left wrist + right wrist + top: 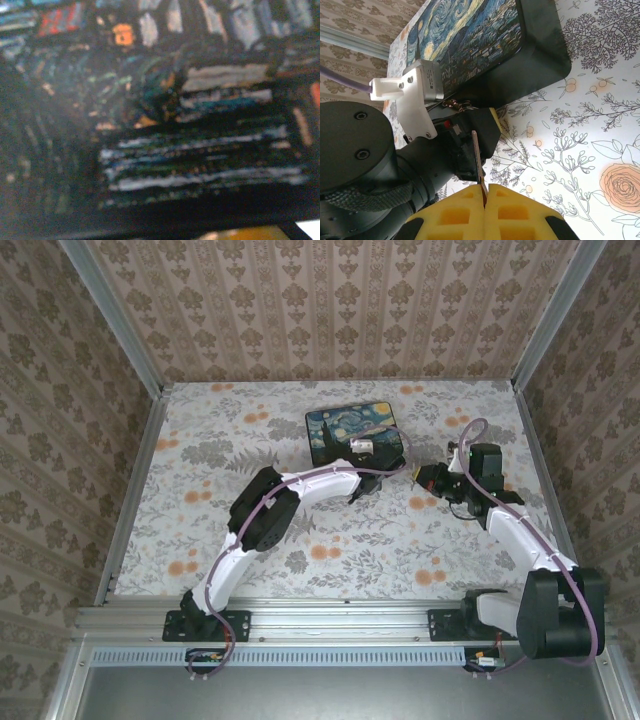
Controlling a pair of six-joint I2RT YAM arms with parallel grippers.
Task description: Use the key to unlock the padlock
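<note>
The right end effector, yellow foam fingers pressed together, pinched a thin brown metal key, its blade aimed at the left end effector just beyond, whose state could not be told. Behind sat the black box with starry-night lid on the floral counter. The small brass padlock's place could not be told.

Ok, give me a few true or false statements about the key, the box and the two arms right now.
The box lies flat, painted lid up. True.
The right fingers are shut on the key. True.
The key lies loose on the box lid. False: the right fingers hold it.
The left fingers are back by their arm's base. False: they are at the box's near edge.
</note>
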